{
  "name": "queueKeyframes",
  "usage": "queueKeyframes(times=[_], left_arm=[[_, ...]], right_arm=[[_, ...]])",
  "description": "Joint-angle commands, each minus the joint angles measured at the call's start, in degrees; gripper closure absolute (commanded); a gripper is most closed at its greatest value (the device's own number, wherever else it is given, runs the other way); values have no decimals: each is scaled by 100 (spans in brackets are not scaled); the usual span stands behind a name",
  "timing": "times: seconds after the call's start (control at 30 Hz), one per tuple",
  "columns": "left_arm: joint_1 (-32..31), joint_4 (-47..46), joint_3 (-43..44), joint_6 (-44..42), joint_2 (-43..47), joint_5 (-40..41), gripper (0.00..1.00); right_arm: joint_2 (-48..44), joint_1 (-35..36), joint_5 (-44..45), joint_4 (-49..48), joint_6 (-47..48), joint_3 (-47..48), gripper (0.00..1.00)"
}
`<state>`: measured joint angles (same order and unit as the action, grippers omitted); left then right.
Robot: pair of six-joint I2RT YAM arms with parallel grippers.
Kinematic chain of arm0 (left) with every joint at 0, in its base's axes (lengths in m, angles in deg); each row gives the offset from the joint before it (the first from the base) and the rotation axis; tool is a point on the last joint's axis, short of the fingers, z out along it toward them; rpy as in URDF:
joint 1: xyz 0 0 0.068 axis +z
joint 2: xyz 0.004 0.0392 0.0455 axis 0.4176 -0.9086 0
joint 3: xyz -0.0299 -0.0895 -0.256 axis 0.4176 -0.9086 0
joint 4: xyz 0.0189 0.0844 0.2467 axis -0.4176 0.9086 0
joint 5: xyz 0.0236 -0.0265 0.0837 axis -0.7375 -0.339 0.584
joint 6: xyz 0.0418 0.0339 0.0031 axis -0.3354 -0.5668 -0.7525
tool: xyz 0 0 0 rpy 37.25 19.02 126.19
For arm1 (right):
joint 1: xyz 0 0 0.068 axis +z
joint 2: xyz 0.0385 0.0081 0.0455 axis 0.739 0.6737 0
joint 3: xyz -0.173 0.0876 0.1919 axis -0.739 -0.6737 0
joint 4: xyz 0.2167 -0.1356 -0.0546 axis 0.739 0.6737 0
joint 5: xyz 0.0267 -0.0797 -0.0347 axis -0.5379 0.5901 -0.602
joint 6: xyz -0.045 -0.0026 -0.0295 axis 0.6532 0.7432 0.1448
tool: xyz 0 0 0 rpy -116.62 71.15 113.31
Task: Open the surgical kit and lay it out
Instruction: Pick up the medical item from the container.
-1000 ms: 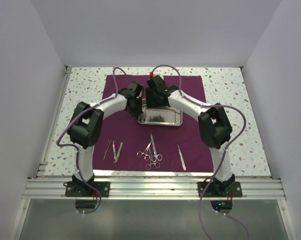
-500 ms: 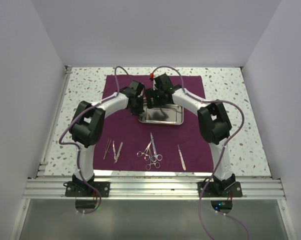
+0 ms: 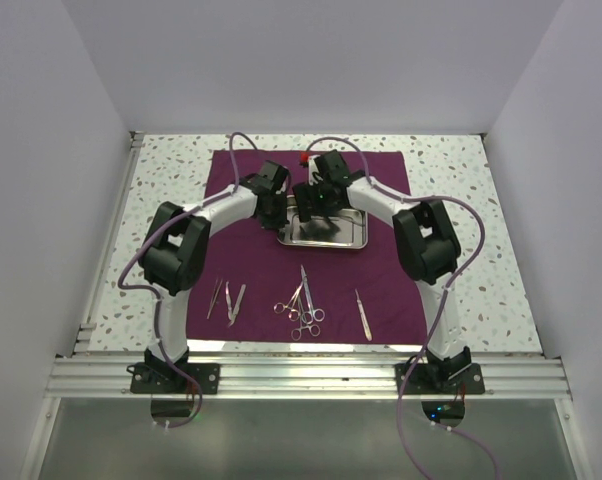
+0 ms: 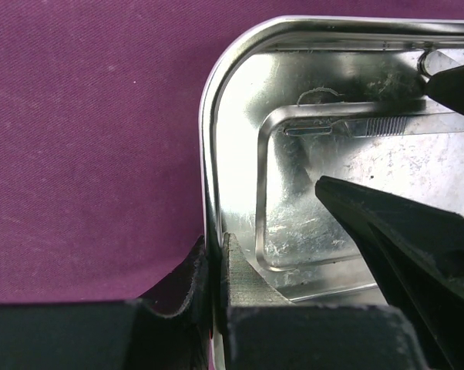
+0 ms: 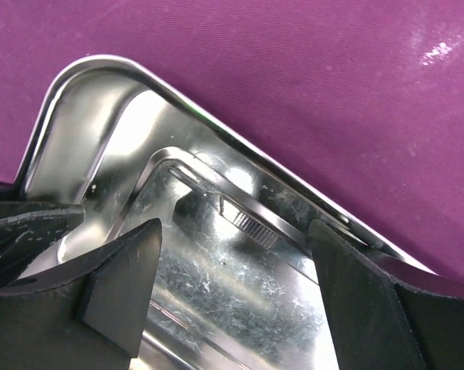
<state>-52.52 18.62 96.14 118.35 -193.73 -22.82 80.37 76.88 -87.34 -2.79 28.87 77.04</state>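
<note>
dark purple cloth wrap point(image 3: 261, 270) spread flat, silvery scissors, forceps and tweezers point(image 3: 301, 305) lined along its near edge; one slim silvery tool point(image 4: 371, 126) not yet out of the shallow shiny steel tray point(image 3: 356, 245) mid-cloth, left fingers point(image 4: 243, 281) clenched on its left rim, right fingers point(image 5: 116, 285) released over it.

You're in a lab test cell: plain white walls point(image 3: 41, 150), speckled table point(image 3: 451, 170) (terrazzo look), aluminium rail point(image 3: 301, 378) along its near edge.

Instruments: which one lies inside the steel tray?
The slim ribbed instrument along the tray's wall, ahead of the right gripper; the others lie on the maroon cloth.
</note>
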Motion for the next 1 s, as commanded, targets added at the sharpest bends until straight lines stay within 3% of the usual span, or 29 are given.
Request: queueKeyframes(times=[0.0,0.2,0.4,0.5,0.67,0.77,0.97], left_arm=[[-3,278,17,-33,-296,18,100],[59,278,298,-42,-533,9,100],[94,286,509,-51,-665,1,100],[112,295,536,-51,-674,9,100],[138,295,422,-68,-578,62,100],[129,260,317,-68,-551,62,100],[138,278,193,-104,-464,62,100]], right_arm=[[71,-41,-433,331,193,-301,19],[-220,486,-530,550,184,-943,28],[-141,864,-539,754,158,-1083,52],[-62,908,-522,833,140,-1145,57],[-26,926,-416,789,184,-1268,53],[61,926,-197,824,255,-1207,45],[527,839,770,1272,-8,-462,38]])
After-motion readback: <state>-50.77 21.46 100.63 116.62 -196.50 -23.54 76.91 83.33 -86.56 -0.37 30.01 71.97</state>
